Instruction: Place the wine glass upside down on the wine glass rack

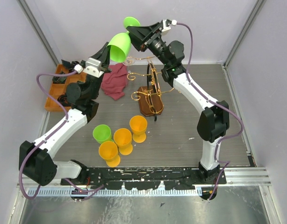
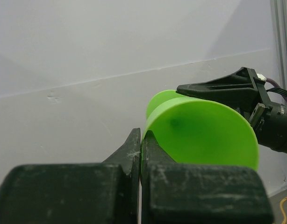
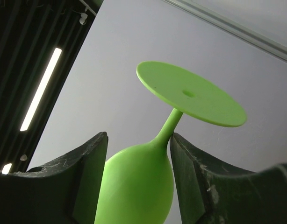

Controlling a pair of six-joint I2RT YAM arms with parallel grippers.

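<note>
A green wine glass is held in the air above the back of the table, tilted with its foot uppermost. My left gripper is shut on the rim of its bowl, with the jaws pinched together on the thin edge. My right gripper is open, its fingers either side of the bowl's top and stem. The right finger sits against the stem and the left finger stands apart. The gold wire rack on its dark wooden base stands below and to the right.
A maroon cloth lies left of the rack. An orange-brown tray sits at the far left. One green and three orange wine glasses stand upright in front of the rack. Grey walls close in the back and sides.
</note>
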